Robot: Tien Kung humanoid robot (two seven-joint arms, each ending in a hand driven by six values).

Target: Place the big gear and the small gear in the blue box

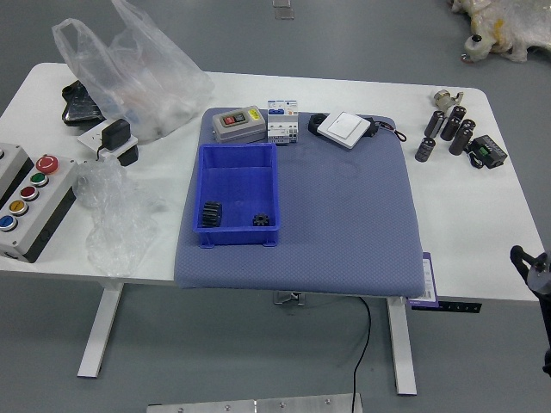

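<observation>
My right arm [535, 268] shows only in part at the picture's right edge, by the table's near right side, well away from the box. The blue box [237, 189] stands on the left part of the blue-grey mat. Inside it, near the front left corner, lies the big black gear [212, 214]. The small black gear [261, 220] lies near the box's front right corner, apart from the big one. The left hand is out of view.
Behind the box are a grey switch box [239, 126], white-blue boxes [282, 129] and a white device [347, 129]. Plastic bags [142, 77] and a button panel [43, 202] lie left. Dark cylinders [453, 123] stand at the back right.
</observation>
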